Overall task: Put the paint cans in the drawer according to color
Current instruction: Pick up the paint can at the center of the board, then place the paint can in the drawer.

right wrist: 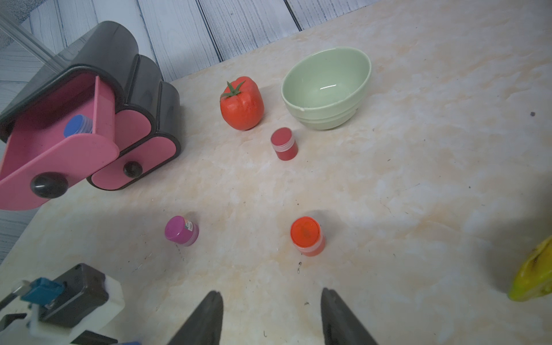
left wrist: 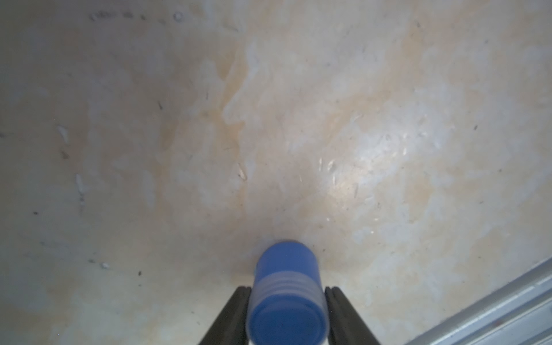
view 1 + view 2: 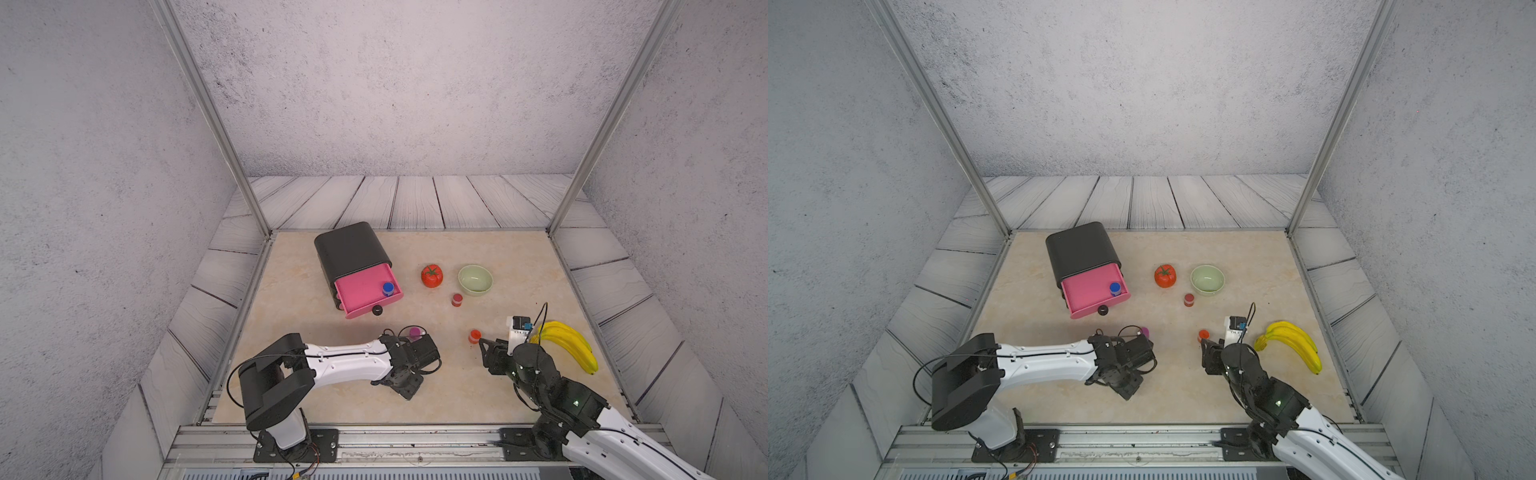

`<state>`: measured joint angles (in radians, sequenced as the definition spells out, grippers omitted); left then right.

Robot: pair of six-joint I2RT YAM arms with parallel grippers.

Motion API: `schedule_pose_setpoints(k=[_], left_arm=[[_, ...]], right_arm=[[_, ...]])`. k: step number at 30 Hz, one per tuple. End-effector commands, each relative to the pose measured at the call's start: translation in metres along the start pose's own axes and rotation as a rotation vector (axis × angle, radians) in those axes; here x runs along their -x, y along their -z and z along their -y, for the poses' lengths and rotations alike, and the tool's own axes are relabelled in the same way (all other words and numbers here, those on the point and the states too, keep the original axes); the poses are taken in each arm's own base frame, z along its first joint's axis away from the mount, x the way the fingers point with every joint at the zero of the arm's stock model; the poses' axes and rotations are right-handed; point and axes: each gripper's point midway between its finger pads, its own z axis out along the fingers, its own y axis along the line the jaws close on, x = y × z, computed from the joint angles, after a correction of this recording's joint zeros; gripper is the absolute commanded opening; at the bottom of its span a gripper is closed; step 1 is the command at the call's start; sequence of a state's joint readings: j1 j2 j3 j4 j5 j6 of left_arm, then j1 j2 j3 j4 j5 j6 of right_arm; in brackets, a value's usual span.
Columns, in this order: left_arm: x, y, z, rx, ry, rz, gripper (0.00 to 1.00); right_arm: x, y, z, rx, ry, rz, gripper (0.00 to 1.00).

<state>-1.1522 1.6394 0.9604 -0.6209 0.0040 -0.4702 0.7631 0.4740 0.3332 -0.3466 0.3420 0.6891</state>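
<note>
A blue paint can [image 2: 286, 286] stands upright on the table, and my left gripper [image 2: 286, 291] is shut on it, one black finger against each side. In both top views that can is hidden under the left gripper [image 3: 409, 392], which is low near the table's front. The black drawer chest [image 3: 351, 249] has its top pink drawer [image 3: 357, 293] pulled out, with another blue can [image 3: 388, 288] standing inside. On the table stand a magenta can [image 1: 180, 230], an orange can [image 1: 307, 236] and a red can [image 1: 283, 143]. My right gripper [image 1: 270, 298] is open and holds nothing, just short of the orange can.
A red tomato [image 3: 432, 275] and a pale green bowl [image 3: 462, 274] stand right of the drawer chest. Yellow bananas [image 3: 569, 345] lie beside the right arm. A metal rail [image 2: 507, 304] runs along the table's front edge, close to the left gripper.
</note>
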Motion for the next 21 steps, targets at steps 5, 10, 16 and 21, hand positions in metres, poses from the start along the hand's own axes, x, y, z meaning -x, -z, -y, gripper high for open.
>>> schedule_pose_setpoints(k=[5,10,16,21], left_arm=[[0.007,0.001,0.001,0.001,-0.005,-0.008,0.33],[0.019,0.039,-0.004,0.010,0.012,0.049,0.32],[0.060,0.132,-0.051,0.013,0.127,0.215,0.32],[0.087,0.188,-0.125,0.091,0.283,0.358,0.32]], right_arm=[[0.015,0.006,-0.005,0.011,-0.009,0.039,0.57],[0.024,0.011,-0.005,0.015,-0.006,0.071,0.57],[0.033,0.010,-0.013,0.042,-0.010,0.103,0.57],[0.035,0.005,-0.020,0.059,-0.003,0.095,0.57]])
